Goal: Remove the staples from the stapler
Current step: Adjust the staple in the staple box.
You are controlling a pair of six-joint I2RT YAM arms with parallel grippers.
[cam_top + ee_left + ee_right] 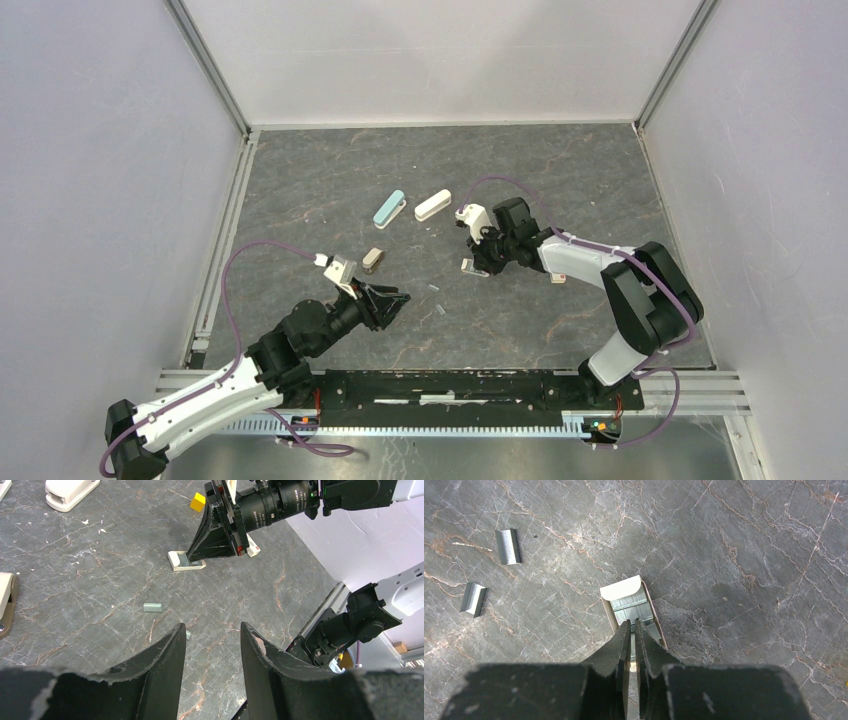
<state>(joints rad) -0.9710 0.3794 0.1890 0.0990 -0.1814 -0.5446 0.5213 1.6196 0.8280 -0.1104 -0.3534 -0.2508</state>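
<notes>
Right wrist view shows the right gripper (633,626) closed, with its tips low in the open box (621,589), where silver rows lie inside. Whether it pinches something there I cannot tell. I think it stands so to pick or press in the box.

Two staples (508,546) lie free on the table (560,180), left of the box and apart from it, so this part of the unloading looks done.

The left gripper (213,630) is open and empty, raised over the table near the staples, probably ready to take one. A beige stapler (372,260) lies near it. A teal stapler (389,209) and a white stapler (433,205) lie further back, side by side.

The table is dark grey, like marble, with pale veins and small white crumbs. Plain pale walls (440,60) with metal frames stand around it.
</notes>
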